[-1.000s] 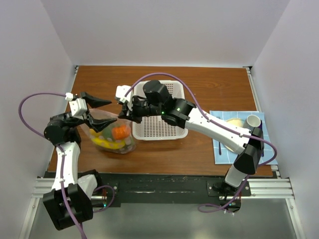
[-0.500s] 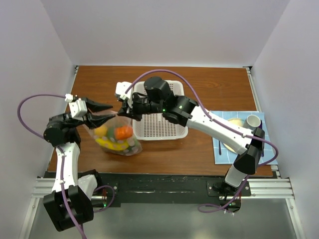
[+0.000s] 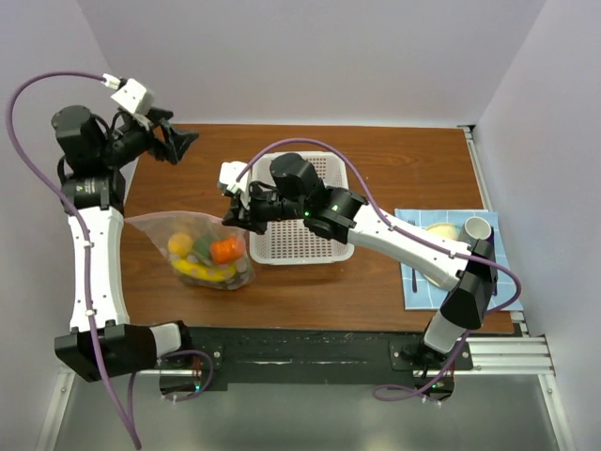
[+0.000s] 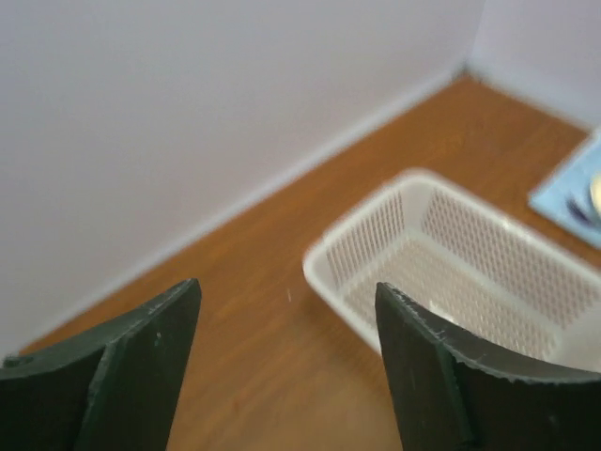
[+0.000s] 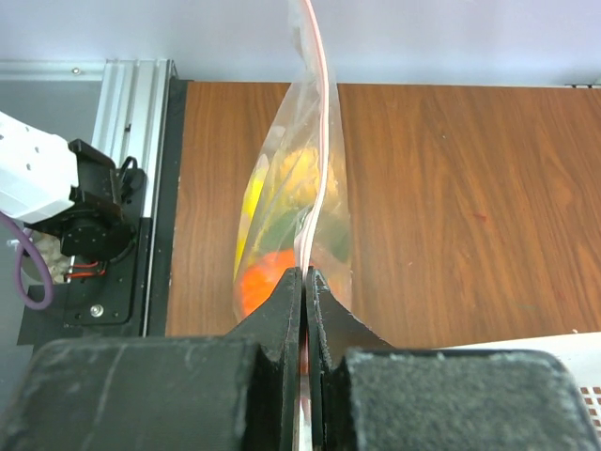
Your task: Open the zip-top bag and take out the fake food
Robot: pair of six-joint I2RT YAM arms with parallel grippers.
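Wooden bench: left tool, spread, has released the near-left zip-top bag and risen far left; right tool still pinches its top edge, fake food inside, so opening likely needs a regrasp.

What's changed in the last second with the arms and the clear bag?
The left pincer left the mouth of the clear crinkly zip-top bag and swung up toward the far-left corner, open and empty. The right pincer stays clamped on the bag's edge; the plastic fake food remains inside.
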